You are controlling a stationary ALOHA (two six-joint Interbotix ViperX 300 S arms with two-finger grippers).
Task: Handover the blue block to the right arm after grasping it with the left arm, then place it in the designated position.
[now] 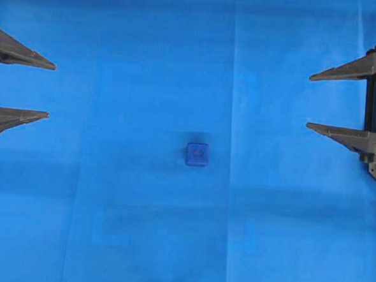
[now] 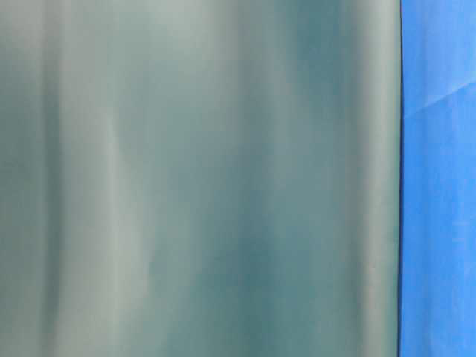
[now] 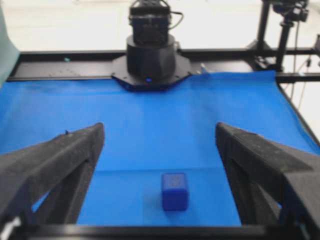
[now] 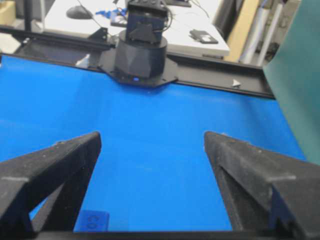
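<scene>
I am seeing the blue cloth (image 1: 107, 206) lying bare all around the blue block (image 1: 197, 154). Left gripper (image 1: 51, 89) is sitting spread wide and empty, well left of the block. Right gripper (image 1: 309, 102) is sitting likewise released, well right of it.

In the table-level view a blurred grey-green surface (image 2: 201, 178) fills everything from the nine o'clock edge almost to three o'clock, leaving only a strip of the blue cloth (image 2: 439, 186) in sight; what the surface is cannot be told. Overhead, both arms are cut off at the nine and three o'clock edges, so only the left gripper (image 1: 51, 89) and right gripper (image 1: 308, 102) fingers show. In the right wrist view the blue block (image 4: 94, 220) is clipped at six o'clock behind a finger, its mark only partly readable.
</scene>
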